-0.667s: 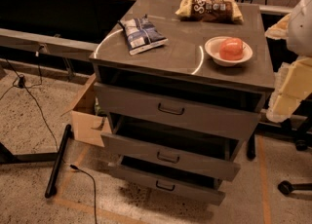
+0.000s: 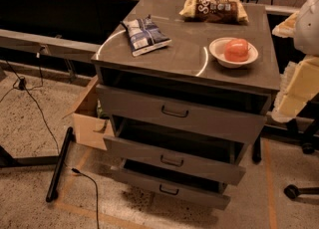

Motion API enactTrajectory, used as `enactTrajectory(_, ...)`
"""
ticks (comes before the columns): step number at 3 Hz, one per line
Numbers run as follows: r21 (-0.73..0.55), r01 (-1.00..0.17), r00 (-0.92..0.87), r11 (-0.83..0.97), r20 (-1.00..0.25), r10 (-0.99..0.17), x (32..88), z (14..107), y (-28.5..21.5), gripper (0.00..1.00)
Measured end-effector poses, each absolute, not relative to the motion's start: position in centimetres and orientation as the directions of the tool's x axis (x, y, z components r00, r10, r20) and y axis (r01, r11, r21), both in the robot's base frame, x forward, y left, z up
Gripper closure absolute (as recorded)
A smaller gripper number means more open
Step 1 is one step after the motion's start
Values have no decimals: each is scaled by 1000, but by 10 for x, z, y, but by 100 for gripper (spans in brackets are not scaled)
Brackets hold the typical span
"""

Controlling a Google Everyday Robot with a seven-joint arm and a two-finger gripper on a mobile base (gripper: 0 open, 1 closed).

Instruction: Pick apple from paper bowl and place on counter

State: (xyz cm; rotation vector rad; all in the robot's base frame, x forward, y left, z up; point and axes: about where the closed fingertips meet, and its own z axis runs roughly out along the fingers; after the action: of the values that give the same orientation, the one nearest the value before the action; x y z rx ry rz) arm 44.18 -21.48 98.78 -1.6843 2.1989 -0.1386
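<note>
The apple [image 2: 236, 50], red-orange with a paler patch, lies in the white paper bowl [image 2: 218, 55]. The bowl stands on the right side of the counter [image 2: 184, 49], the grey-brown top of a drawer cabinet, just outside a thin white circle line [image 2: 203, 64]. My gripper [image 2: 297, 91] shows as pale yellowish parts at the right edge of the view. It is to the right of the cabinet, higher than the counter top and apart from the bowl.
A blue-white snack bag [image 2: 146, 35] lies on the counter's left inside the circle. A yellow-brown snack bag [image 2: 213, 6] lies at the back. The three drawers [image 2: 175, 112] stand partly pulled out. A cardboard box [image 2: 88, 118], cables and a chair base [image 2: 299, 191] are on the floor.
</note>
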Motion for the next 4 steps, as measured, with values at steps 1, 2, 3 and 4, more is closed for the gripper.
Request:
enactTrajectory(1,-318,-870,-274,377,-322,-906,462,984,-228,0)
enactTrajectory(2,-250,-758,-417,603,-525,-742,491,961,-269,0)
enactTrajectory(3,-165,-634,-483,756,-679,-553,526,947,-295,0)
enactTrajectory(4,-199,-589,-451,783,-724,-523,545,958,-300,0)
